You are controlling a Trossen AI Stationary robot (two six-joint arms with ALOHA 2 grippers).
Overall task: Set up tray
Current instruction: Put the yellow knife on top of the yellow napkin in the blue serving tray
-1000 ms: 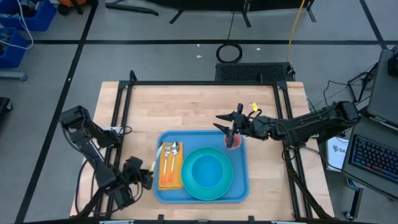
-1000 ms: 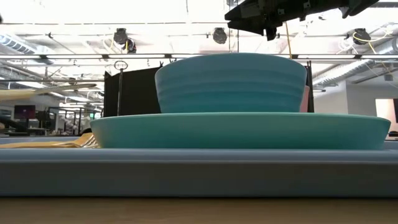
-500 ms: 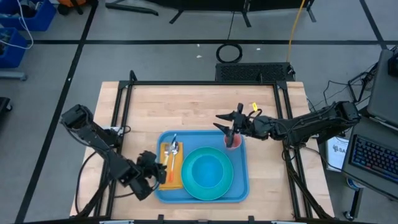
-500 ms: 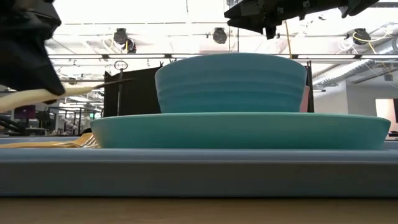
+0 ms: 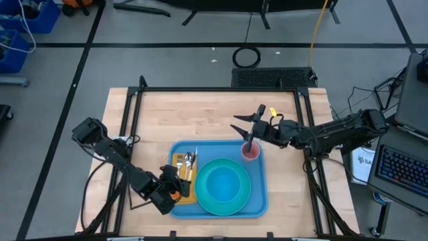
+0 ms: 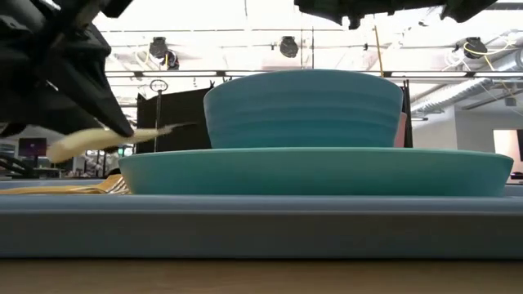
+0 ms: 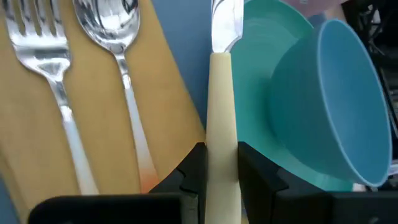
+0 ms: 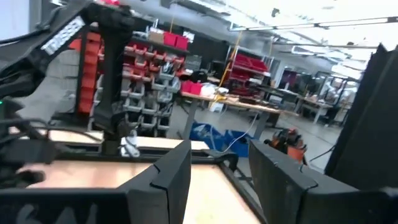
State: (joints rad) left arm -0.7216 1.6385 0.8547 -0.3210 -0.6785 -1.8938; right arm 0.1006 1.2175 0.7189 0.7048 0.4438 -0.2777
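The blue tray lies at the table's near middle. It carries a turquoise plate with a bowl on it, an orange napkin bearing a fork and spoon, and a pink cup. My left gripper hovers over the napkin, shut on a cream-handled knife. My right gripper is open above the pink cup, touching nothing. My left gripper pinches the knife's cream handle between its two fingers, the fingers lying along the knife. The blade sticks out ahead toward the plate. In the low view the knife is lifted clear and nearly level, above the napkin.
Bare wooden table stretches beyond the tray toward the far edge. A black metal frame runs around the table. The strip of tray between napkin and plate is bare blue.
My left gripper has travelled from the table's near left edge toward the tray, carrying the knife, and now stands over the napkin. The knife's blade has come close to the plate. My right gripper has risen a little above the pink cup.
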